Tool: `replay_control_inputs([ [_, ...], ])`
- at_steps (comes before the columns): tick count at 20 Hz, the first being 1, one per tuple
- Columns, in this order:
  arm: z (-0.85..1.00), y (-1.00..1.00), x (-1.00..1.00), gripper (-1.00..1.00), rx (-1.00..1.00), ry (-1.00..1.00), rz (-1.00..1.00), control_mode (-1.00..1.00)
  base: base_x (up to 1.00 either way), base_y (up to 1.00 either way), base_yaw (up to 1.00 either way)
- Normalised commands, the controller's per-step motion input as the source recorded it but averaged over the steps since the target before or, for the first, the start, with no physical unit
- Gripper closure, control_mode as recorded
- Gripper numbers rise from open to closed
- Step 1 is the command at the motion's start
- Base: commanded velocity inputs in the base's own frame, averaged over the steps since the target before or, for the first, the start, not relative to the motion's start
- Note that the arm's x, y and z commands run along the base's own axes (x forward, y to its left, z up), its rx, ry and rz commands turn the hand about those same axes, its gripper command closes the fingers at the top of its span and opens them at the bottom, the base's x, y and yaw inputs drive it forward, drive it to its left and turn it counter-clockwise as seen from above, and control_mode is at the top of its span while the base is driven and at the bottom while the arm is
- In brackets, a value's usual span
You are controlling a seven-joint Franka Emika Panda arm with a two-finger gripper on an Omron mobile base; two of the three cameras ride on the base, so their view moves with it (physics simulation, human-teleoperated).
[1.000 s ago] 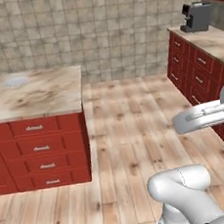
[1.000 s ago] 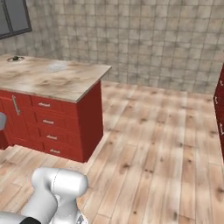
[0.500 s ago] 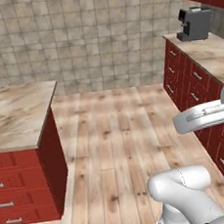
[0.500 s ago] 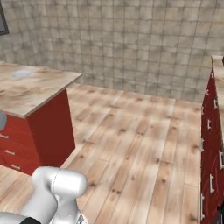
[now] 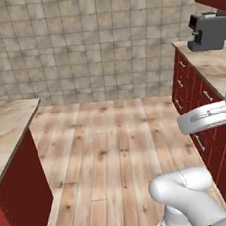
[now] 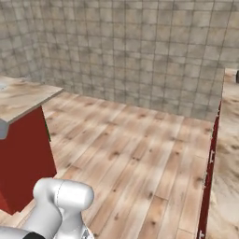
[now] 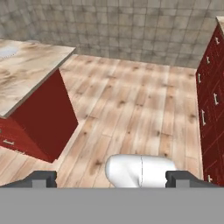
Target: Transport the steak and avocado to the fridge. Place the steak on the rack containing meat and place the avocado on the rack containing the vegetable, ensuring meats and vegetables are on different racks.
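The steak, the avocado and the fridge with its two racks are out of view. In the hand view my gripper point(image 7: 111, 179) is open: its two dark fingertips point(image 7: 44, 178) stand far apart at the bottom, and no object lies between them. The hand looks down over a wooden floor point(image 7: 131, 109). A white link of my arm point(image 5: 205, 117) hangs at the right of the left base view.
A kitchen island point(image 5: 9, 146) with a pale stone top and red sides stands to the left point(image 6: 21, 100) point(image 7: 30, 78). Red base cabinets point(image 5: 194, 91) run along the right point(image 7: 212, 96), carrying a grey coffee machine point(image 5: 207, 30). A tiled wall point(image 6: 130, 51) closes the far side.
The whole picture has shifted: the base has moved, so the island slides off to the left and the right-hand cabinets and coffee machine come nearer. The arm keeps its pose.
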Motion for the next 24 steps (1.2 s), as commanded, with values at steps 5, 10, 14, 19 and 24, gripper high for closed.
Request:
replay_control_inputs([
  [5, 0.00, 0.00, 0.00, -1.00, 0.00, 0.00, 0.00, 1.00, 1.00, -0.01, 0.18],
  [10, 0.00, 0.00, 0.00, -1.00, 0.00, 0.00, 0.00, 1.00, 1.00, -0.02, 0.27],
  [14, 0.00, 0.00, 0.00, -1.00, 0.00, 0.00, 0.00, 1.00, 1.00, -0.07, 0.44],
  [19, 0.00, 0.00, 0.00, -1.00, 0.00, 0.00, 0.00, 1.00, 1.00, -0.13, 0.67],
  [24, 0.00, 0.00, 0.00, -1.00, 0.00, 0.00, 0.00, 1.00, 1.00, -0.21, 0.76],
])
